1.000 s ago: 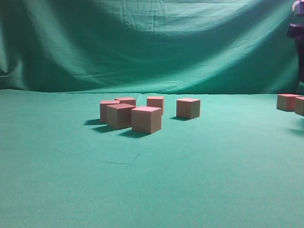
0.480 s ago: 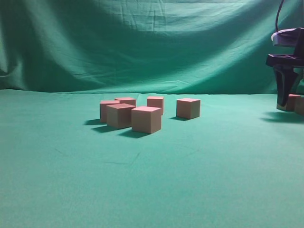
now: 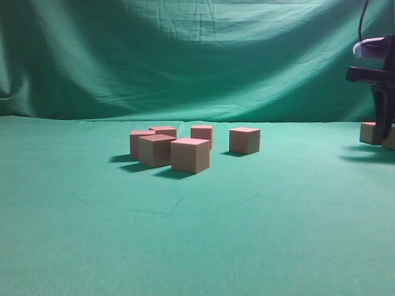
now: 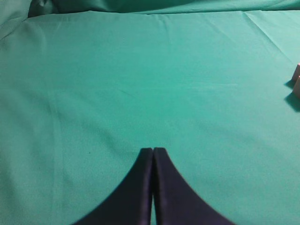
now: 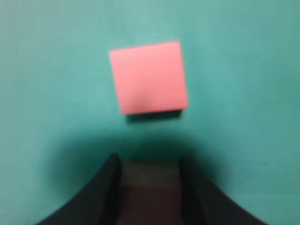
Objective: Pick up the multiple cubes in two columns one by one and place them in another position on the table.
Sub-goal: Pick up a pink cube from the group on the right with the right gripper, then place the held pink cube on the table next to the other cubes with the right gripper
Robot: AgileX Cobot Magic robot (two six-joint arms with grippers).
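Right now the right gripper (image 5: 150, 176) is down at the table's (image 3: 197, 246) far right edge, fingers (image 5: 110, 180) closed against a dim cube (image 5: 150, 185) between them. Another pink cube (image 5: 148, 77) lies just ahead, untouched. Left gripper (image 4: 153, 152) fully closed, empty. Six cubes (image 3: 190, 155) cluster mid-table.

Cubes (image 3: 179, 147) cluster mid-table (image 3: 197, 234); foreground open — unobstructed.
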